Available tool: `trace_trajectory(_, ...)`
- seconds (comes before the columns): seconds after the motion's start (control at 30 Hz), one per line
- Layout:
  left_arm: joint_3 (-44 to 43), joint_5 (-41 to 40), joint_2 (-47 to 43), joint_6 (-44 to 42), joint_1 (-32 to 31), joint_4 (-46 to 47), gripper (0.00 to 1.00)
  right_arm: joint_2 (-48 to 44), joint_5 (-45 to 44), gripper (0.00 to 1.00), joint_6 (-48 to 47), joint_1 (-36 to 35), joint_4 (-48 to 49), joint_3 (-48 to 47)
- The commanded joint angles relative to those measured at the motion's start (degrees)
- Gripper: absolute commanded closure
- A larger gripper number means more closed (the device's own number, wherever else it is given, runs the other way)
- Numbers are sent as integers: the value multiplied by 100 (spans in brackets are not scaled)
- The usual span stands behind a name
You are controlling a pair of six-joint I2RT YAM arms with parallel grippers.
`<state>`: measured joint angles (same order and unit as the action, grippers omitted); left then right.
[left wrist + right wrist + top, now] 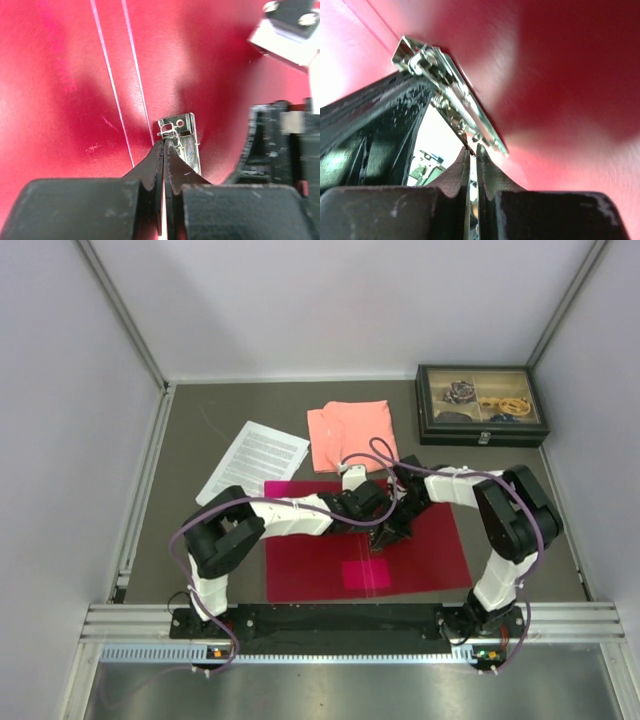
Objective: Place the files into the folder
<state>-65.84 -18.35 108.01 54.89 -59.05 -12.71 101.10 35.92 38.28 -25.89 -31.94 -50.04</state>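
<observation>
Working the metal clip (179, 134) inside the open folder (425, 550) — my left gripper (165, 146) and right gripper (471, 150) are both pinched shut, tips at it; whether they grip it, I cannot tell. The files (255, 458) lie just off the folder's far-left corner, outside it. Next, I reckon — raise the clip, then fetch them.

A salmon-pink folded cloth (350, 435) lies on a grey table (230, 410) enclosed by plain white walls (350, 300). Just to the right of the cloth and apart from it sits a black box (450, 432) with a clear lid. Its compartments hold small items, among them a dark patterned piece (461, 390) and a yellow-orange one (507, 400). Well in front of the cloth, a ribbed aluminium rail (130, 620) runs along the table's near edge.
</observation>
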Motion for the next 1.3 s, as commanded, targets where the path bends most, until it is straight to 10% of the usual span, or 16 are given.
trace_trajectory(0.0,239,-116,-342,65,-28,-654,100,-448,-1572,100,-391,172,-17,38)
trace_trajectory(0.23,221,32,-219,346,130,-689,100,-1145,-1220,100,-383,58,1777,916)
trace_trajectory(0.57,345,412,-631,-399,130,-144,98,-1452,-868,100,-418,58,1675,838)
trace_trajectory(0.93,-341,561,-1448,-1200,236,-697,41,-2006,-630,100,258,-4,2157,1181)
trace_trajectory(1.1,114,394,-2256,-1262,236,-830,51,-2138,-551,100,417,-13,2333,1260)
trace_trajectory(1.27,1450,419,-3293,-1016,236,-373,65,-2244,-349,76,531,-39,2614,1348)
